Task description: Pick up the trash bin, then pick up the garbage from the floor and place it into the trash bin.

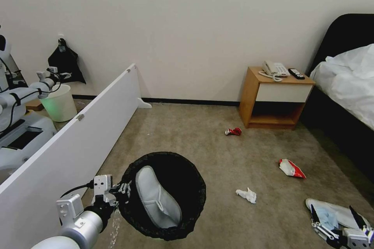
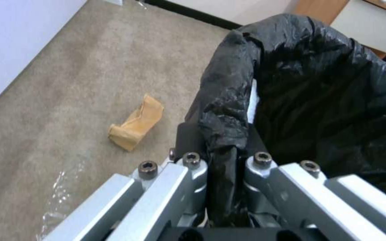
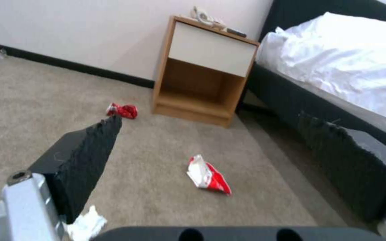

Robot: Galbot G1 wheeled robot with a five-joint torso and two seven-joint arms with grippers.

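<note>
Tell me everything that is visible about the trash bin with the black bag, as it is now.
The trash bin is round, lined with a crinkly black plastic bag folded over its rim. Its mouth faces the head camera, so the dark inside is visible. One white slipper lies inside, its top side showing. The left end effector is shut on the bagged rim on the bin's left side; the left wrist view shows the plastic pinched between its fingers. Carpet lies below it.

Head cam: high, looking forward and down over the carpet toward the nightstand [image 1: 276, 97]. My left wrist cam sits right against the trash bin [image 2: 318, 93] rim, facing the nightstand. Right wrist cam is low, near the carpet, facing the nightstand too. Head and right wrist share the nightstand, crushed red can [image 1: 233, 131] and snack packet [image 1: 291, 168].
</note>
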